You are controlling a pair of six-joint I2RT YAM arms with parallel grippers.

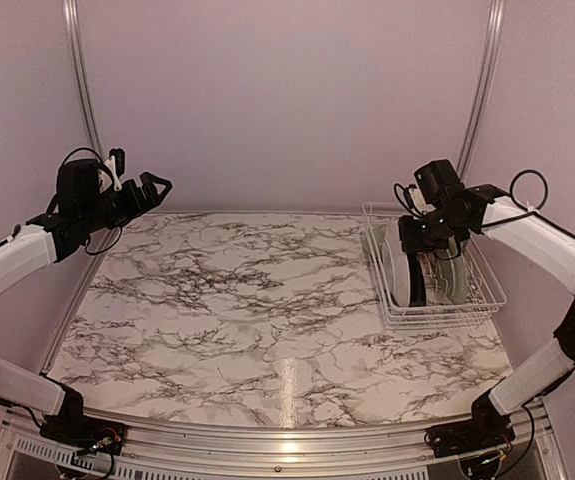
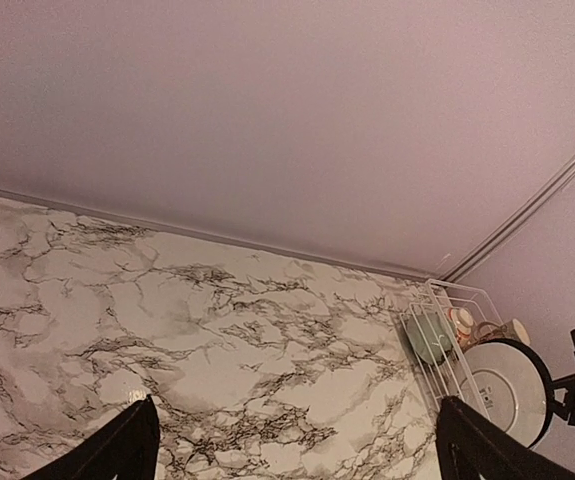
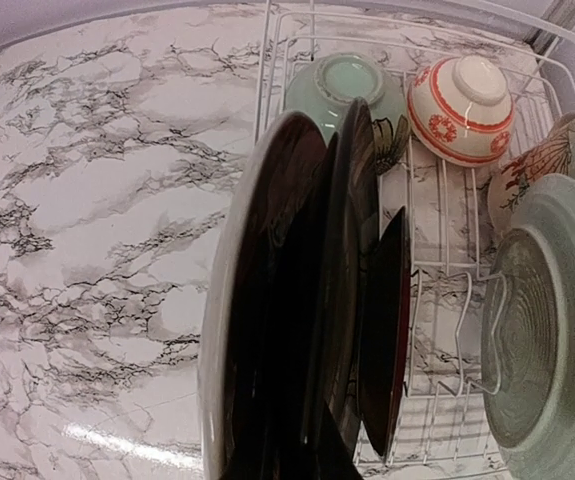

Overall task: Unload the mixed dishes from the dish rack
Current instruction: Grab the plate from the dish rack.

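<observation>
Step in hand: first grab. The right gripper point(image 1: 413, 230) is clamped on the top rim of the upright round dark plate point(image 3: 267, 300). The plate sits at the near-left end of the white wire dish rack point(image 1: 488, 291), and I can't tell whether it is lifted off the wires yet.

Just beside the held plate, on the hand's right, is a dark red plate point(image 3: 387, 320). A ribbed grey-green plate point(image 3: 542, 330) stands further right. Beyond the hand at the rack's far end are a pale green bowl point(image 3: 342, 85) and a small orange-red-and-white patterned bowl point(image 3: 464, 95).

The left gripper point(image 1: 155, 186) has its fingers spread, holds nothing, and is raised well apart over the far-left corner of the marble-pattern table point(image 1: 247, 300).

Next move, as I judge it: lift straight up clear of the dividers and the neighbouring plate, then swing left and set it on the table.
</observation>
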